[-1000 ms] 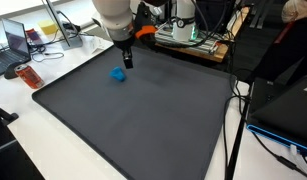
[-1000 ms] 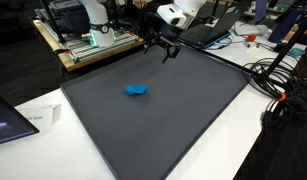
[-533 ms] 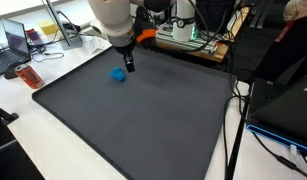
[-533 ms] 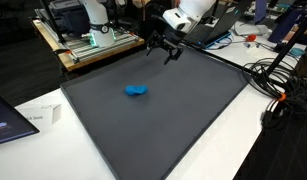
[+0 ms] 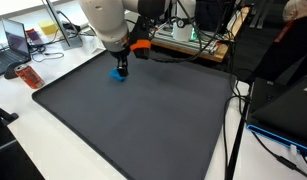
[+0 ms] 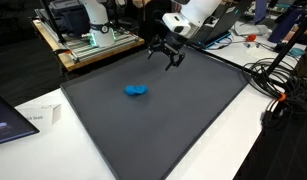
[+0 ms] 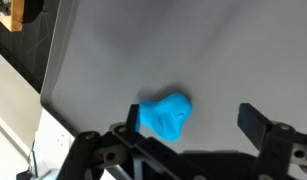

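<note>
Blue lump (image 6: 136, 91) unmoved; claw (image 6: 171, 58), spread wide, now nearer vs. 1s ago.

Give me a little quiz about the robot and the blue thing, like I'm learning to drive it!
1. True or false: the gripper is squeezing the blue lump.
2. What does the blue lump lie on? A) the dark mat B) a plate C) the floor
3. Fill in the gap: in the wrist view, the gripper's jaws stand ____.

Key
1. False. In an exterior view the gripper hangs above the mat, apart from the lump.
2. A
3. open
</note>
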Robot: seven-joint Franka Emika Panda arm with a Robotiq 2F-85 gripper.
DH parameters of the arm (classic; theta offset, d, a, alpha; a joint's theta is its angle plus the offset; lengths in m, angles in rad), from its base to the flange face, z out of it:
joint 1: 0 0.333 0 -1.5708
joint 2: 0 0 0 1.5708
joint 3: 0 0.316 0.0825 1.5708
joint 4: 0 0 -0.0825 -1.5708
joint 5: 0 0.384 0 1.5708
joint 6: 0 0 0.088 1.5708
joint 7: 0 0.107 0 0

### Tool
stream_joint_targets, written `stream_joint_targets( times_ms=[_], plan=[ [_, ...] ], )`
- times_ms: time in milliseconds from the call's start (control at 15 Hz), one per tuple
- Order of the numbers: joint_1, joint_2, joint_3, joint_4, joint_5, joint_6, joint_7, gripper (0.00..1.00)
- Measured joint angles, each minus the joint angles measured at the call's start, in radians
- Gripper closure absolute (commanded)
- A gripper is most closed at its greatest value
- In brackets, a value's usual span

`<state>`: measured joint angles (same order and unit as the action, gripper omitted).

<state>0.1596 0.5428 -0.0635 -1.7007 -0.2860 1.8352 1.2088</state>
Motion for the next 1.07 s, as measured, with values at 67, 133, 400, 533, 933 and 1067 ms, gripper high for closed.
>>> stream_joint_targets(
  times_ms=[67,133,400,533,933,1067],
  plan=[
    [0.000,0.015,-0.005,0.011,0.000,0.001,0.039,0.00],
    [0.000,0.030,-0.011,0.022,0.000,0.001,0.076,0.00],
    [-0.001,0.085,-0.032,0.056,0.001,0.004,0.207,0.00],
    [-0.002,0.106,-0.042,0.063,0.002,0.026,0.271,0.00],
    [-0.002,0.155,-0.061,0.072,0.003,0.090,0.448,0.00],
    [-0.002,0.173,-0.065,0.081,0.003,0.089,0.494,0.00]
  ],
)
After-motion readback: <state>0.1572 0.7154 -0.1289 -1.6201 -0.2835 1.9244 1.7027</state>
